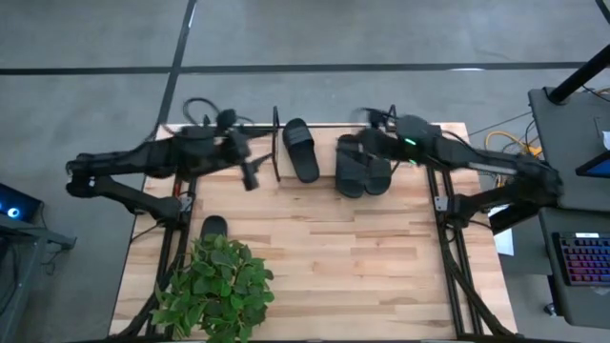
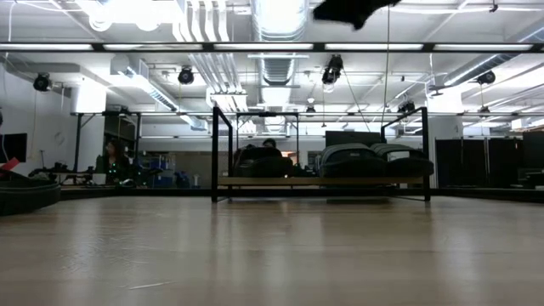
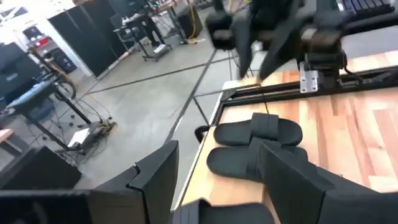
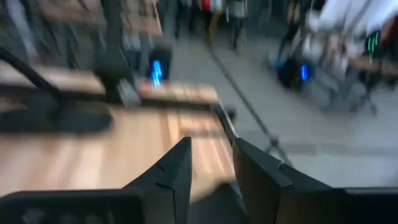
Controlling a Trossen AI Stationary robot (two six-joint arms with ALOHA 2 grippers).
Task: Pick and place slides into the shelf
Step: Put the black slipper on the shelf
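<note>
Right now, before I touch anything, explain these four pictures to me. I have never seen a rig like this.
This is a robot with two dark arms at a wooden table. One picture looks straight down, one looks level across the tabletop, and two come from cameras on the wrists. A low shelf stands at the far edge, with one slide and two more slides on it. A fourth slide lies on the table near a plant. The left gripper hangs by the shelf's left end, fingers open and empty. The right gripper is over the two slides, fingers slightly apart with nothing between them.
</note>
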